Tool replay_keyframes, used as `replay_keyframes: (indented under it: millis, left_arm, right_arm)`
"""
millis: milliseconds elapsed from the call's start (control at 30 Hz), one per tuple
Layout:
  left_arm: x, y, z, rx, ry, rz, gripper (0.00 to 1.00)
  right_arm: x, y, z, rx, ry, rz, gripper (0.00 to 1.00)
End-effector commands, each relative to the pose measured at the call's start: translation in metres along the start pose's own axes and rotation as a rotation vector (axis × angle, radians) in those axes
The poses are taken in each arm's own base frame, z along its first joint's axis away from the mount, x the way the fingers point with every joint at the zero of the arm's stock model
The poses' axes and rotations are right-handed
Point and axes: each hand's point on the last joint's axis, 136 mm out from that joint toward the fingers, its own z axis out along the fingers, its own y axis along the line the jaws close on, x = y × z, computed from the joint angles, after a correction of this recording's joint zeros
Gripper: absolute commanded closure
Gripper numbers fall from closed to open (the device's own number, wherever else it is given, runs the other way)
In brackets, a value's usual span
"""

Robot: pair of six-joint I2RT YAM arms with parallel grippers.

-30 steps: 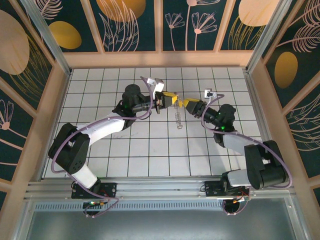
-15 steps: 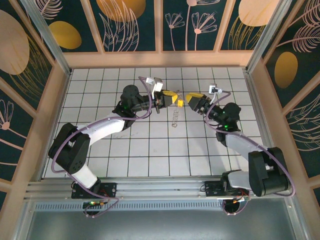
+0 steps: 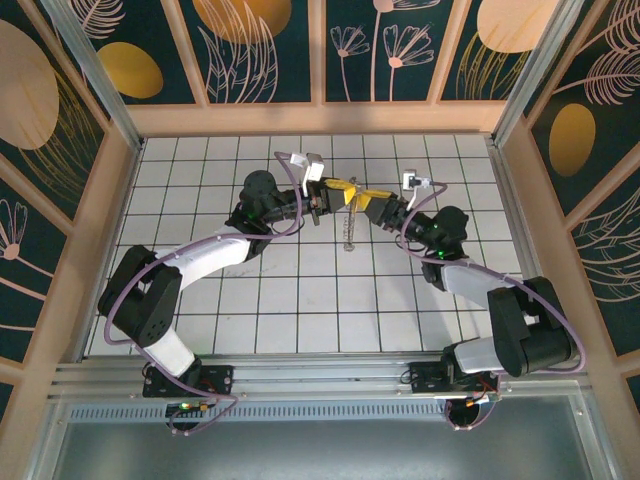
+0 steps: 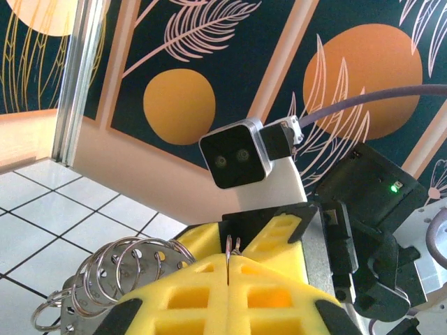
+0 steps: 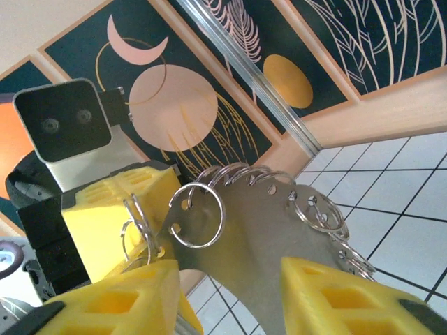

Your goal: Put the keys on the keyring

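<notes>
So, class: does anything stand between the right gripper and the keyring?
Nothing visible does: the keyring, pinched by the left gripper, hangs directly before the right gripper, its jaws open.

top camera looks far down on left tool (image 3: 348, 189) and right tool (image 3: 370, 196); wrist cameras, close behind them, face each other.

I'm looking down on a table top (image 3: 300, 300) of white square tiles with dark grout lines, fenced on its left, far and right sides by a pale wooden frame (image 3: 320, 118). Along the near edge runs an aluminium rail (image 3: 320, 372), which carries the left arm base (image 3: 190, 380) and the right arm base (image 3: 440, 378). The keyring (image 3: 348, 232) hangs over the tiles towards the far middle, and I cannot tell whether its lower end touches them.
</notes>
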Motion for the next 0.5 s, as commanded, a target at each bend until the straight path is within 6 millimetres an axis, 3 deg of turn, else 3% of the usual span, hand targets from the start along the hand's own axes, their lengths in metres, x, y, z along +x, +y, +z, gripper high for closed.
replay_keyframes:
  millis: [0, 133, 233, 300, 467]
  left_arm:
    - [-0.014, -0.007, 0.001, 0.039, -0.052, 0.030, 1.00]
    - [-0.013, -0.006, 0.002, 0.040, -0.060, 0.016, 1.00]
    - [-0.014, -0.003, 0.001, 0.032, -0.072, 0.008, 1.00]
    - [-0.015, -0.002, 0.001, 0.028, -0.079, -0.001, 1.00]
    - [-0.011, 0.005, 0.002, 0.015, -0.077, -0.055, 1.00]
  right_arm:
    - [-0.001, 0.009, 0.002, -0.040, -0.011, -0.042, 0.68]
    - [0.004, 0.006, 0.003, -0.038, -0.002, -0.029, 0.85]
    - [0.008, 0.003, 0.003, -0.030, 0.009, -0.023, 0.88]
    - [0.009, -0.002, 0.000, -0.001, 0.002, -0.026, 0.84]
    - [0.006, -0.013, -0.018, 0.083, -0.044, -0.031, 0.60]
